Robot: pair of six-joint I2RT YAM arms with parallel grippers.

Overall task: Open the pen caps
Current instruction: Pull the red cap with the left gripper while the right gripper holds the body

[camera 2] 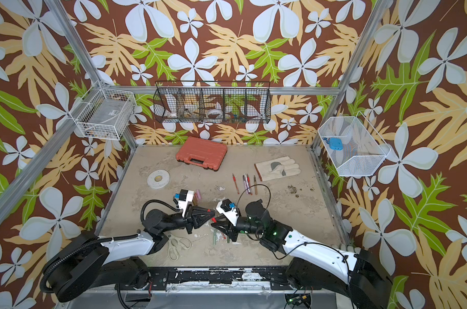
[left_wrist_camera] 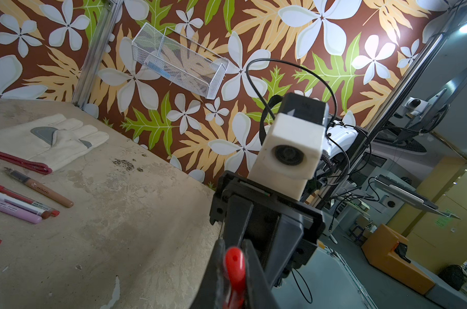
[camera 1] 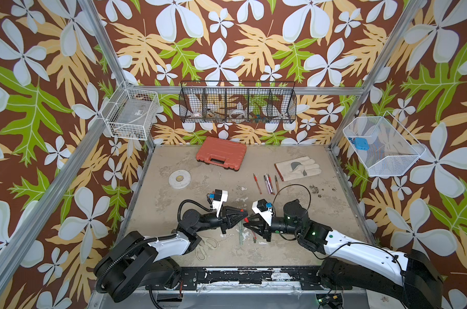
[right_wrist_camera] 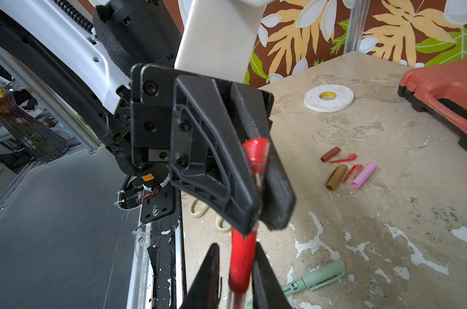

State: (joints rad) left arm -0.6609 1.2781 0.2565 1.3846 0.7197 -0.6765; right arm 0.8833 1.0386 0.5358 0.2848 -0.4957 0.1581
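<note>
Spanning up-down, red pen, long axis roughly upright

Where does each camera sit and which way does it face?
Top views: high above the robot's base, looking down on the beige table; left arm and right arm show.
Left wrist: faces the right gripper and white work glove; own jaws show.
Right wrist: faces the left gripper and white tape roll; own jaws show.
Both wrist views share the red pen.

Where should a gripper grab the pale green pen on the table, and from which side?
Probably the printed barrel of the pale green pen, leaving the clipped cap free. Come from above, jaws across its width: it lies flat on the table.
</note>
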